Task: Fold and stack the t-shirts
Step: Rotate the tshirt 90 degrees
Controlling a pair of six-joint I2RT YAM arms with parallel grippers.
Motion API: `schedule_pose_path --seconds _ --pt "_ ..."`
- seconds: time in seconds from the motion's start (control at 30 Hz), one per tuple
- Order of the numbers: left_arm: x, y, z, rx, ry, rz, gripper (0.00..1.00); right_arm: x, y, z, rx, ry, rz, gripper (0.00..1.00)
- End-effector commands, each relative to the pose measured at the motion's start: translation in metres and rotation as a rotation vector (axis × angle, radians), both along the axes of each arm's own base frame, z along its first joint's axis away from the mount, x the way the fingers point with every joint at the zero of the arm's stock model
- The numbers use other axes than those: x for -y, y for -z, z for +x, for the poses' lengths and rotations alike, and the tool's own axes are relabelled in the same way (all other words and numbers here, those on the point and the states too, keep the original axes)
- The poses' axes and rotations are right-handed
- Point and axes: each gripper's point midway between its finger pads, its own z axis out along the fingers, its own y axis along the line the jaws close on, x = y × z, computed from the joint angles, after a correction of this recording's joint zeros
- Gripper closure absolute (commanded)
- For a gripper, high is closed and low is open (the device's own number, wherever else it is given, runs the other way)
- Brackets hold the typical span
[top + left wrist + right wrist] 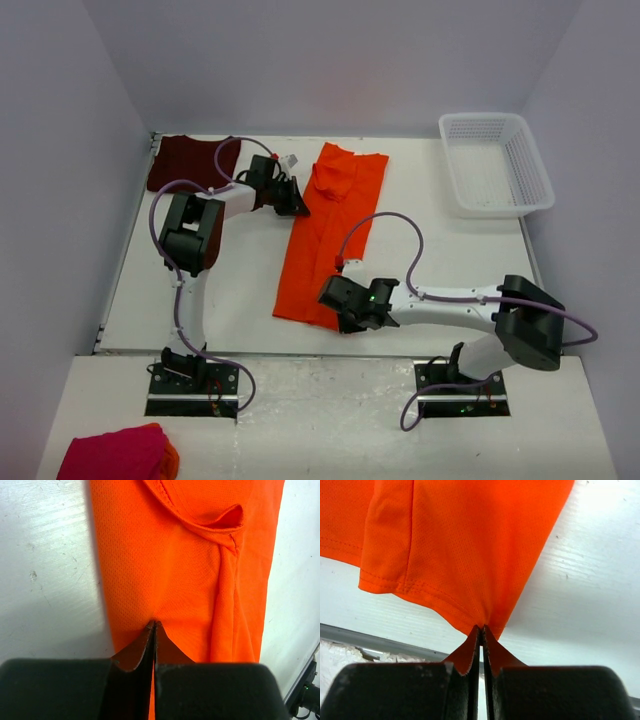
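**Both claws pinched shut on the orange shirt**

Top view: the orange t-shirt (325,240) lies in a long strip mid-table. The left gripper (297,205) is at its far left edge and the right gripper (345,320) at its near hem. The left arm partly hides the maroon t-shirt (190,160), far left. A white basket (495,165) stands far right.

Left wrist: jaws closed on orange cloth.

Right wrist: jaws closed on the hem.

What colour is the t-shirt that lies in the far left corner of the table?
Dark maroon, plain. The t-shirt shows best in the top external view.
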Motion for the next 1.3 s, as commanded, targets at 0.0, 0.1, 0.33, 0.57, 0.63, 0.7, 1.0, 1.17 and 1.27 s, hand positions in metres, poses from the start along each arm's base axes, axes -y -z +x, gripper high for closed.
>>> schedule_pose_path --seconds 0.0,0.1,0.33,0.57,0.63,0.7,1.0,1.17,1.27 --pt "-0.021 0.05 -0.022 -0.131 -0.027 0.089 1.0 0.019 0.0 -0.006 0.004 0.058 -0.032 0.99" --pt "-0.021 0.051 -0.024 -0.136 -0.024 0.089 1.0 0.024 0.005 -0.011 -0.007 0.057 -0.038 0.98" --pt "-0.022 0.042 -0.026 -0.128 -0.028 0.09 1.0 0.026 0.017 -0.019 -0.037 0.051 -0.032 0.96" --pt "-0.01 0.037 -0.046 -0.162 -0.054 0.026 1.0 0.043 0.021 -0.021 -0.03 0.094 -0.064 0.96" --pt "-0.008 0.04 -0.054 -0.168 -0.046 0.037 1.0 0.047 0.022 -0.022 -0.028 0.107 -0.066 0.96" --pt "-0.008 0.045 -0.061 -0.184 -0.051 0.051 1.0 0.052 0.024 -0.024 -0.032 0.116 -0.071 0.96" --pt "0.0 0.045 -0.081 -0.191 -0.021 0.039 1.0 0.07 0.028 -0.022 -0.013 0.135 -0.109 0.95" --pt "0.017 0.042 -0.091 -0.179 0.037 0.037 0.99 0.062 0.023 -0.016 0.009 0.099 -0.103 0.87" --pt "0.018 0.024 -0.087 -0.107 0.02 0.071 0.93 0.056 0.013 -0.009 0.043 0.077 -0.083 0.72"
